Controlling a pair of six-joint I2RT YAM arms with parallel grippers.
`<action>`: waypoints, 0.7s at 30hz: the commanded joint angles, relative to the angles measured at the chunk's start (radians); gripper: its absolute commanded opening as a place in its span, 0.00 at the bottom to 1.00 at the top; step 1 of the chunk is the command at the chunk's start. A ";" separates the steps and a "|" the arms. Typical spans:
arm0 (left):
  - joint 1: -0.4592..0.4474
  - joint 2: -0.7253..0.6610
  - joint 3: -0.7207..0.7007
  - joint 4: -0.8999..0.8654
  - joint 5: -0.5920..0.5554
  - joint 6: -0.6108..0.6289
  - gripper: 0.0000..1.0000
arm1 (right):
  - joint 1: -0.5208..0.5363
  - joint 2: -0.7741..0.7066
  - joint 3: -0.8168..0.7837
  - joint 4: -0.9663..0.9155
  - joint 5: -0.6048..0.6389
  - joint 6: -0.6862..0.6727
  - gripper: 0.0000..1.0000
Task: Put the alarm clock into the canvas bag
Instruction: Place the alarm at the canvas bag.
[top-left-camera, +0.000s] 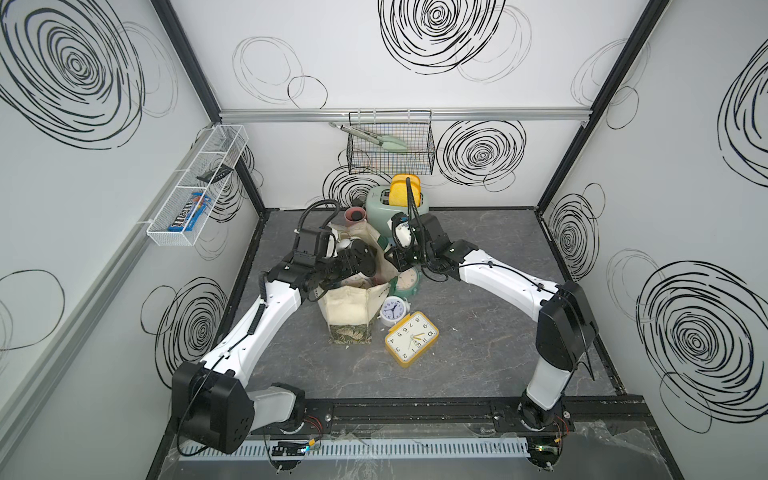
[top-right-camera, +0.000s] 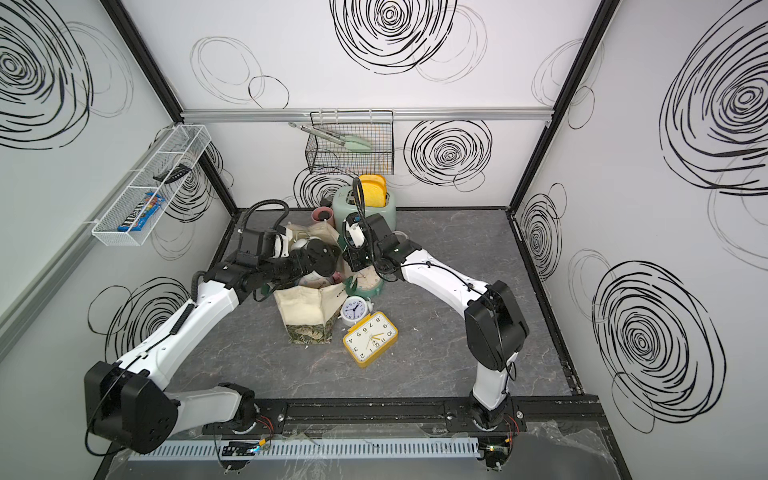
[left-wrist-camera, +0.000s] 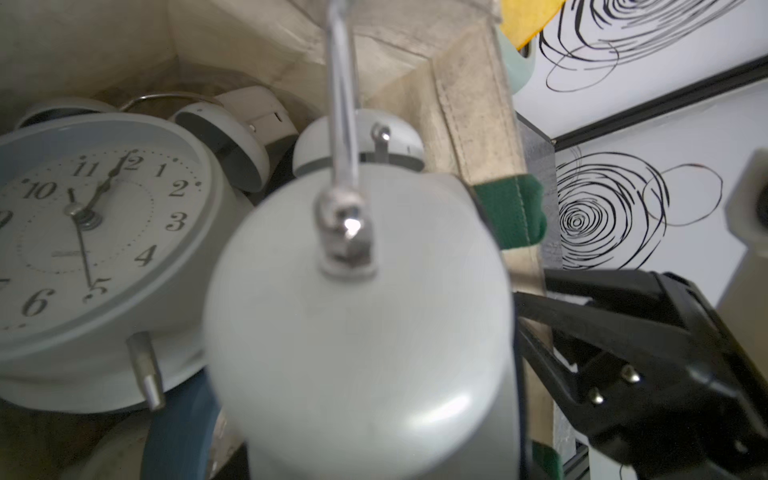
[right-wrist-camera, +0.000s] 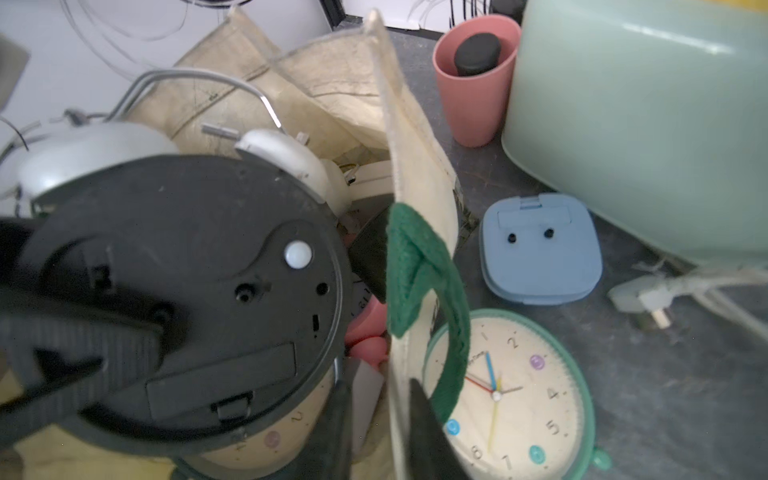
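Three clocks rest on the table (top-left-camera: 478, 332) beside the one canvas bag (top-left-camera: 349, 309): mint round clock (top-left-camera: 405, 280), small white clock (top-left-camera: 392, 309), yellow rectangular clock (top-left-camera: 411, 338); another white-faced clock (left-wrist-camera: 83, 249) lies inside. The left gripper (top-left-camera: 347, 266), forearm reaching over the bag, clamps a twin-bell alarm clock (right-wrist-camera: 199, 270) above its mouth. The right gripper (right-wrist-camera: 382, 415), tilted down, pinches the bag's rim.

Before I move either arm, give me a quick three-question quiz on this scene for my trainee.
1. The right gripper has its fingers shut on: A) toaster, B) canvas bag, C) pink cup?
2. True or false: the yellow clock lies on the table, outside the bag.
3. Fill in: the left gripper holds a white ___ at the bag's mouth.
Key: 1 B; 2 true; 3 alarm clock.
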 joint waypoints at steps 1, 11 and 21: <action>0.016 0.030 0.015 0.175 -0.001 -0.056 0.22 | 0.008 -0.012 0.044 -0.022 -0.062 -0.019 0.00; 0.042 0.173 -0.009 0.233 -0.034 -0.081 0.35 | 0.045 -0.043 0.073 0.005 -0.092 -0.005 0.00; 0.043 0.052 0.025 0.191 0.006 0.029 0.96 | -0.017 -0.072 -0.018 0.065 -0.113 0.049 0.00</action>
